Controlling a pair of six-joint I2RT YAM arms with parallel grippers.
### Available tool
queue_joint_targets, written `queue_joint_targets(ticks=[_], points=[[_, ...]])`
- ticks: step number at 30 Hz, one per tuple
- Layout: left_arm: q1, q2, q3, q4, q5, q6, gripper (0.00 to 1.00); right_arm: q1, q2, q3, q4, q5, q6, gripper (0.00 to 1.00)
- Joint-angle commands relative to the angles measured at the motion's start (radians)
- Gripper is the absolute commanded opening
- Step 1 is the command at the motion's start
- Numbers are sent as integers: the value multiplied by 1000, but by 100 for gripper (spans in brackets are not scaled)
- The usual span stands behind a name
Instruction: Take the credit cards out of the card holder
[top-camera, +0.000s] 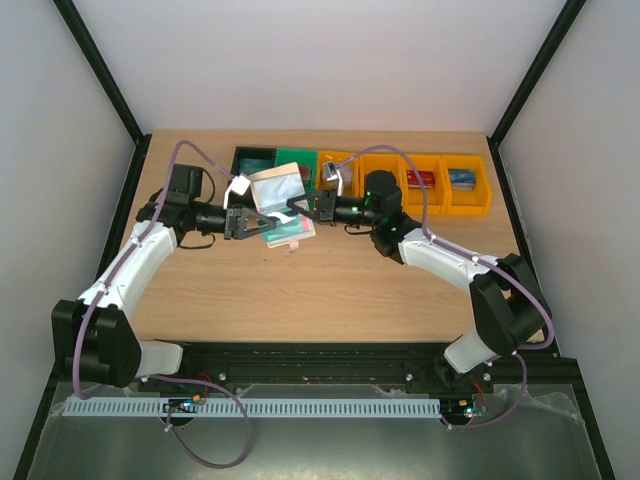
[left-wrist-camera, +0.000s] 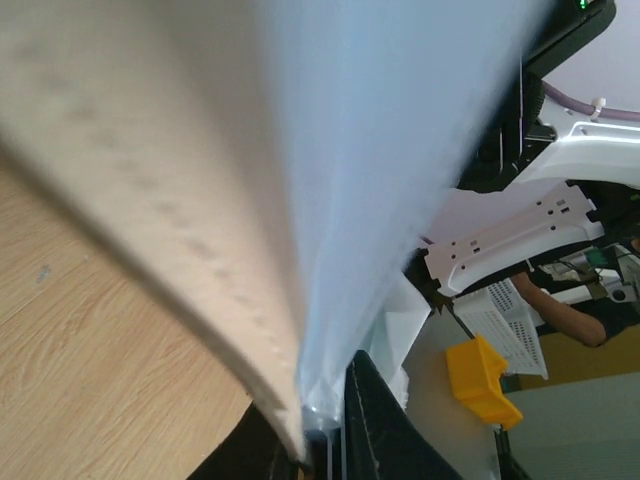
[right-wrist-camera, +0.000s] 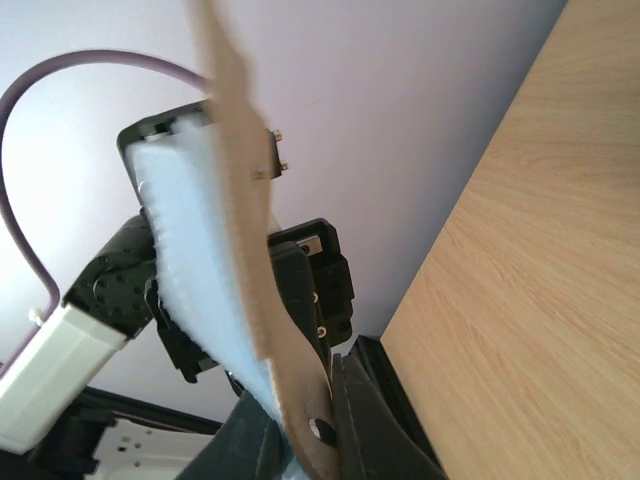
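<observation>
The card holder (top-camera: 275, 188) hangs open above the table, tan outside and pale blue inside, held between both arms. My left gripper (top-camera: 248, 222) is shut on its lower left edge. In the left wrist view the holder (left-wrist-camera: 330, 150) fills the frame and runs down into the gripper (left-wrist-camera: 325, 445). My right gripper (top-camera: 305, 208) is shut on the holder's right flap; in the right wrist view that tan flap (right-wrist-camera: 240, 250) with its snap sits in the gripper (right-wrist-camera: 325, 430). In the holder's lower part sit a teal card and a reddish credit card (top-camera: 286, 237).
A row of bins stands along the table's far edge: black (top-camera: 254, 160), green (top-camera: 296, 157), then several orange ones (top-camera: 383, 166). A red card (top-camera: 420, 180) and a blue card (top-camera: 461, 179) lie in the two rightmost orange bins.
</observation>
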Motion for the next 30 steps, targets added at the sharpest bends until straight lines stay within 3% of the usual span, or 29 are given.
queue_joint_targets(ticks=[1, 4, 6, 8, 20, 25, 30], points=[[-11, -12, -8, -52, 20, 47, 2, -2, -26, 19, 119, -25, 34, 3], [-9, -13, -4, -41, 8, 30, 6, -2, -37, 17, 119, -27, 30, 2], [1, -13, -5, -21, -8, 3, 25, -4, -45, 17, 119, -21, 27, 2], [11, -17, -9, -12, -12, -8, 34, -7, -48, 19, 118, -20, 27, 2], [48, -30, -12, -10, -27, -11, 42, -24, -62, 8, 110, -26, 25, 2], [59, -30, -9, -10, -25, -15, 40, -26, -59, 12, 110, -34, 25, 2], [63, -34, -15, -12, 1, 0, 14, -26, -55, 3, 109, -30, 24, 2]])
